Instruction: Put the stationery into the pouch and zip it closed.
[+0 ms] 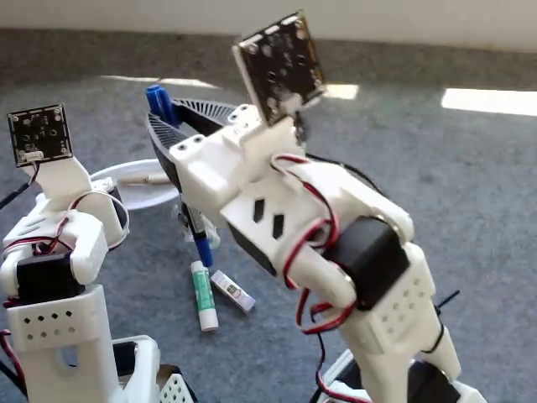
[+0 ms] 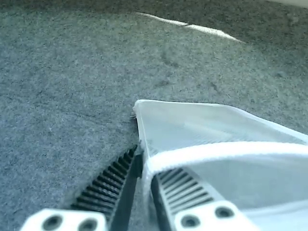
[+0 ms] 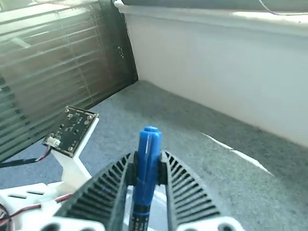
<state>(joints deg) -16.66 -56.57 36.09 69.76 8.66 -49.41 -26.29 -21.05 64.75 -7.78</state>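
"Blue marker [image 3: 149, 139], clamped in the right gripper [image 3: 147, 161]. Both jaws press on its barrel, and one end sticks out above them. Where's the pouch?"

"It's white mesh, held up off the grey carpet [image 1: 470, 210]. From above, the pouch [image 1: 143, 191] sits lower than the marker and a little toward the left arm. The left gripper [image 2: 143, 159] is pinched on its rim, near a corner."

"So which arm takes the next bit?"

"The right one, I'd say. It has the marker and hangs higher than the pouch, off to one side. The marker's long axis runs across the jaws, and its free end seems to point away from the pouch, not at it. So the wrist would need to tip over and come down to feed it in end first. How wide the mouth gapes I can't tell."

"Anything on the floor?"

"A glue stick [image 1: 203, 295] and a small white block [image 1: 202, 249] lie close together on the carpet, near the pouch and between the arms."

"Any writing?"

"There's dark print low on the marker's barrel and a green label on the glue stick. Both are too small to read."
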